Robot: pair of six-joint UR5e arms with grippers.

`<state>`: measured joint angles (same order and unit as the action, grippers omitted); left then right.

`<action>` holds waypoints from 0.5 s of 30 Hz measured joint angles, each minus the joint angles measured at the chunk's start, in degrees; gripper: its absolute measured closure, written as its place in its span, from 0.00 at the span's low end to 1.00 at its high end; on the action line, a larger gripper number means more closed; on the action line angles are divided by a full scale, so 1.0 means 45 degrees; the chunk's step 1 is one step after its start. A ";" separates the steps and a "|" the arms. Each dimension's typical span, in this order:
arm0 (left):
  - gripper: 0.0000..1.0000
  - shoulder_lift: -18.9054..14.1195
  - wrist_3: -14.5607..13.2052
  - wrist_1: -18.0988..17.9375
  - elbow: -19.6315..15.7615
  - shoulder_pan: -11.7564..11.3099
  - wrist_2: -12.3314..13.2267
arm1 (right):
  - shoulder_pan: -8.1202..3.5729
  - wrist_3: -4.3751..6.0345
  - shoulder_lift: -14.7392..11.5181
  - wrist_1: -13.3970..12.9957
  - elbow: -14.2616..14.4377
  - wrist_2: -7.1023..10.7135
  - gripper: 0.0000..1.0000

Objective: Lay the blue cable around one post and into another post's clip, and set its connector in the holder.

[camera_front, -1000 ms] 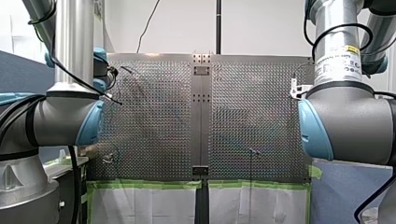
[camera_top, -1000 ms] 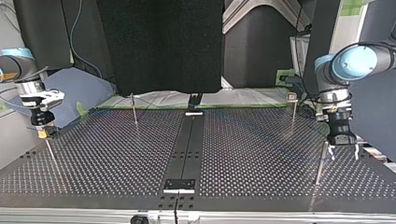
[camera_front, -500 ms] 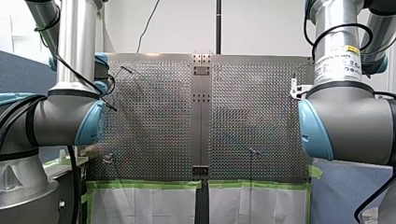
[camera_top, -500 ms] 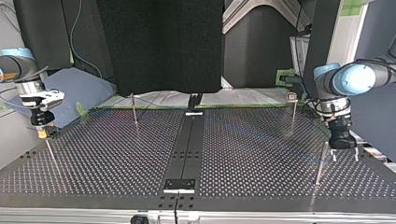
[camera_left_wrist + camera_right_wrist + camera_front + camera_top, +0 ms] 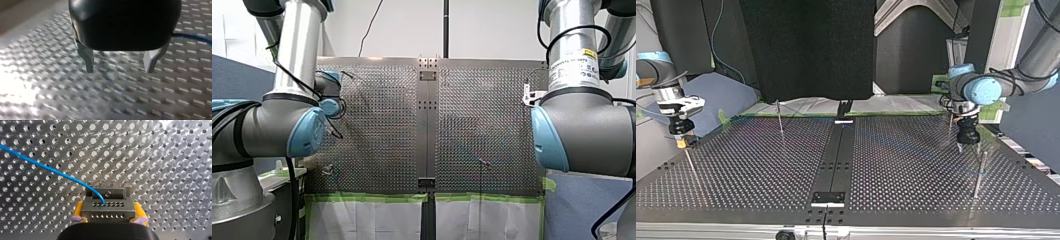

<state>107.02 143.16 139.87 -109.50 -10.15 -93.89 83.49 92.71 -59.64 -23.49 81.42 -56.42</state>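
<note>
My right gripper (image 5: 108, 217) is shut, its yellow pads (image 5: 78, 211) on either side of a grey metal connector (image 5: 107, 206). The blue cable (image 5: 50, 167) leaves the connector's top and runs away over the perforated plate. In the top view this gripper (image 5: 682, 143) hangs at the left edge, above a thin post (image 5: 690, 165). My left gripper (image 5: 967, 145) stands open just above the table at the top view's right, between two posts (image 5: 950, 122) (image 5: 979, 172). Its metal fingers (image 5: 87, 58) hold nothing; a stretch of blue cable (image 5: 195, 37) lies beside them.
A fourth post (image 5: 780, 117) stands at the back left of the top view. A black rail (image 5: 838, 155) runs down the table's middle, with a small fixture (image 5: 828, 198) at its near end and another (image 5: 844, 121) at its far end.
My left arm has swung from beside the near post at the top view's right toward the far post, still open. My right arm and the connector have not moved.
</note>
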 joint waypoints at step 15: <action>0.00 0.1108 -0.1629 0.0159 -0.0919 0.0492 -0.0689 | 0.0000 0.0000 0.0000 0.0001 0.0000 0.0000 1.00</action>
<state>112.01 135.83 140.58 -113.64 -7.94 -96.99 83.49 92.71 -59.64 -23.48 81.42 -56.42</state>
